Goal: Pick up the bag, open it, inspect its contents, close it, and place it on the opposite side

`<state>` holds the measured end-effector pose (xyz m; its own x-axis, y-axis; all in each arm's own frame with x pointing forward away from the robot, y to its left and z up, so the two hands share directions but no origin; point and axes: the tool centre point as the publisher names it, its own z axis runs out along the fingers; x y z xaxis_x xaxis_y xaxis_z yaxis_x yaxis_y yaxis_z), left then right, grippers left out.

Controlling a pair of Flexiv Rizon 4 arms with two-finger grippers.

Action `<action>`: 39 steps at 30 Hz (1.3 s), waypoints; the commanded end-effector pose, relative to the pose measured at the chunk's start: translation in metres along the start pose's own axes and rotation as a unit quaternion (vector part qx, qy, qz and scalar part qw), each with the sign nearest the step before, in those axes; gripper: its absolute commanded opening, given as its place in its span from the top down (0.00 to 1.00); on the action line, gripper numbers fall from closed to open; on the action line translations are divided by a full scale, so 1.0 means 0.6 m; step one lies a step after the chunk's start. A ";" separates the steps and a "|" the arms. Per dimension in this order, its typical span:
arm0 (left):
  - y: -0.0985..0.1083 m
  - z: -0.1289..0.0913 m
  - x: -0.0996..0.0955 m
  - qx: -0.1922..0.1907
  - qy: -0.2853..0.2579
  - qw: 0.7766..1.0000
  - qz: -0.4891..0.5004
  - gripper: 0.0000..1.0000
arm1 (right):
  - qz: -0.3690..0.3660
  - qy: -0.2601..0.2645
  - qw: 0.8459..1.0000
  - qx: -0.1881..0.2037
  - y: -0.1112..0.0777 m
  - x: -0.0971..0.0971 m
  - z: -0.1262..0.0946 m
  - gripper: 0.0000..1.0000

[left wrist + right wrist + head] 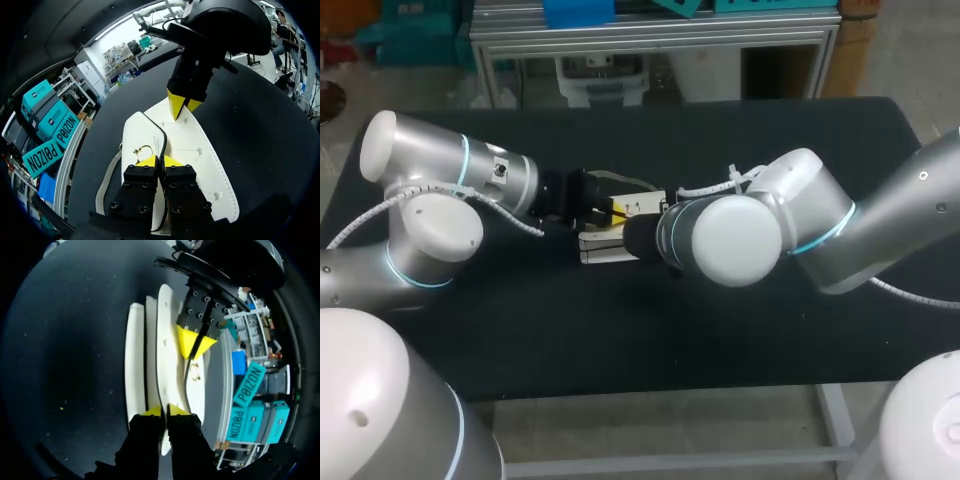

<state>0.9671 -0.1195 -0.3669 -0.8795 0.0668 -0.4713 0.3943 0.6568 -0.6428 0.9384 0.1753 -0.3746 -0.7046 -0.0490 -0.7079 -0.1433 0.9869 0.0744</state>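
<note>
My left gripper (pixel 159 161) comes in from the left of the frame, its yellow tips pinched together on the black-trimmed edge of the bag (pixel 605 248) — white, lying flat on the black table (pixel 740 340) at centre frame. Any print on it is too small to read. From the right, my right gripper (pixel 164 411) is clenched on the bag's far end — facing the left one.

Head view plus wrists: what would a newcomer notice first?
A white bag lies flat in the middle of the black table. The left gripper is shut on the bag's dark-trimmed edge at one end. The right gripper pinches a white edge at the opposite end, so the yellow tips face each other across the bag.
</note>
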 end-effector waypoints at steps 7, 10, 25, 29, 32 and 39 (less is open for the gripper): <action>0.012 -0.038 0.027 0.007 -0.021 1.000 0.018 1.00 | 0.000 -0.033 0.999 -0.004 -0.002 0.006 0.001 1.00; 0.009 -0.031 0.030 0.010 -0.021 0.999 0.025 1.00 | 0.000 -0.033 0.999 -0.004 -0.002 0.006 0.001 1.00; -0.029 -0.014 -0.017 0.037 -0.103 0.992 0.058 0.65 | 0.000 -0.033 0.999 -0.004 -0.002 0.006 0.001 1.00; -0.031 -0.015 -0.024 0.030 -0.110 0.991 0.067 0.70 | 0.000 -0.033 0.999 -0.004 -0.002 0.006 0.001 1.00; -0.027 -0.010 -0.025 0.017 -0.114 0.991 0.073 0.73 | 0.000 -0.033 0.999 -0.004 -0.002 0.006 0.001 1.00; -0.015 -0.016 -0.006 0.015 -0.120 0.990 0.077 1.00 | 0.000 -0.033 0.999 -0.004 -0.002 0.006 0.001 1.00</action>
<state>0.9723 -0.1228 -0.3493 -0.7330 -0.0040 -0.6802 0.5220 0.6380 -0.5662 0.9385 0.1761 -0.3742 -0.7034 -0.0487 -0.7091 -0.1431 0.9869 0.0742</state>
